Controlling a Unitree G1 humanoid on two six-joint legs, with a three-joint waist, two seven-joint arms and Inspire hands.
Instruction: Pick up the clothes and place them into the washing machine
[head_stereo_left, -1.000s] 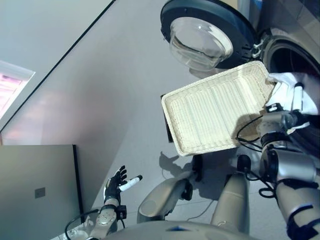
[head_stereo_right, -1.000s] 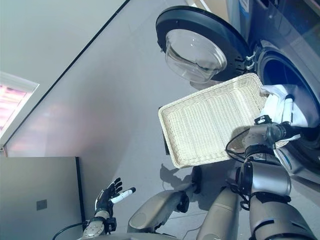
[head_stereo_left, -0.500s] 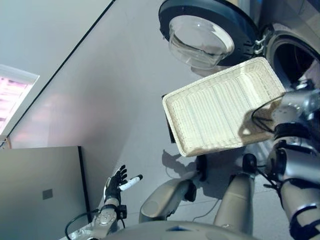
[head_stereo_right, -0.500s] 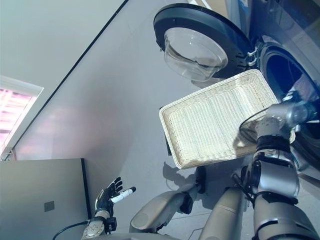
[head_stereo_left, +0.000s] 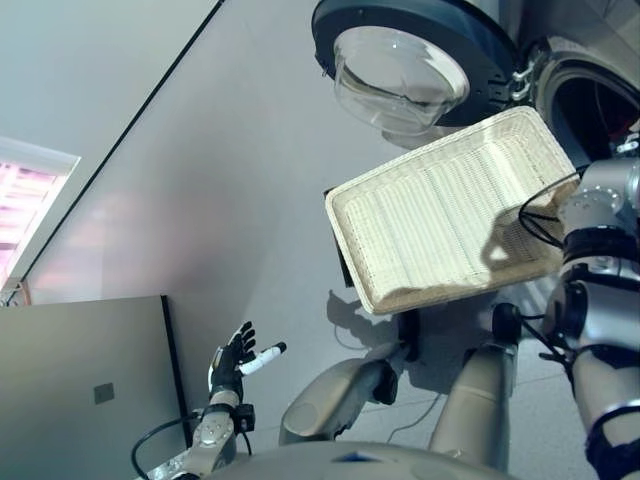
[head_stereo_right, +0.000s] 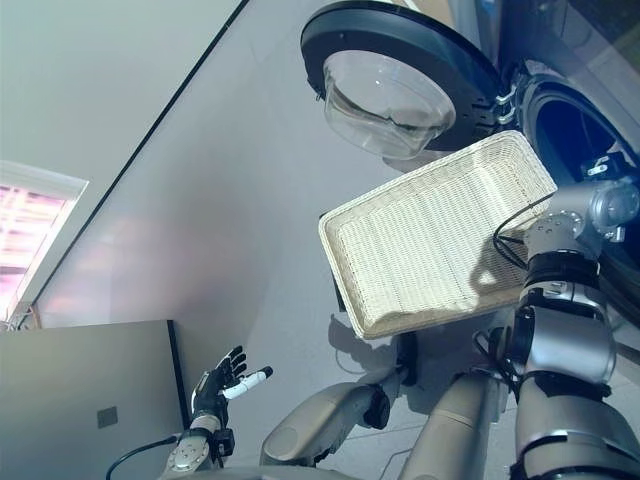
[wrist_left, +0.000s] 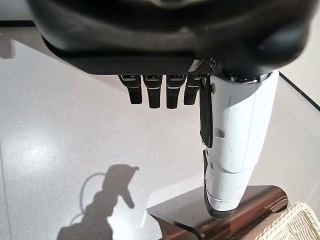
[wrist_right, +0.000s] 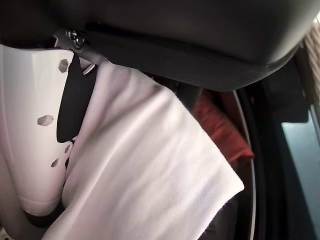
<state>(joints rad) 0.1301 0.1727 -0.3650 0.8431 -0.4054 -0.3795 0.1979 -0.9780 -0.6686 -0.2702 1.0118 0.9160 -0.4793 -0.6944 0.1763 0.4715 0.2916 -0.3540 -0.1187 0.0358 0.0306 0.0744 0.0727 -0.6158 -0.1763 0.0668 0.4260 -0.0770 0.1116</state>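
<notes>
Eye views: right arm reaches into the washing machine (head_stereo_right: 570, 110) drum past the open door (head_stereo_left: 410, 60); its hand is hidden there. Empty wicker basket (head_stereo_left: 450, 210) beside it. Left hand (head_stereo_left: 232, 362) low, fingers straight. Right wrist view: right hand (wrist_right: 35, 130) thumb presses white cloth (wrist_right: 145, 185), clamped, inside the drum near a red garment (wrist_right: 220, 130).

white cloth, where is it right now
The white cloth is held in the right hand, shown in the right wrist view, at the washer's drum opening, next to a red garment inside.
</notes>
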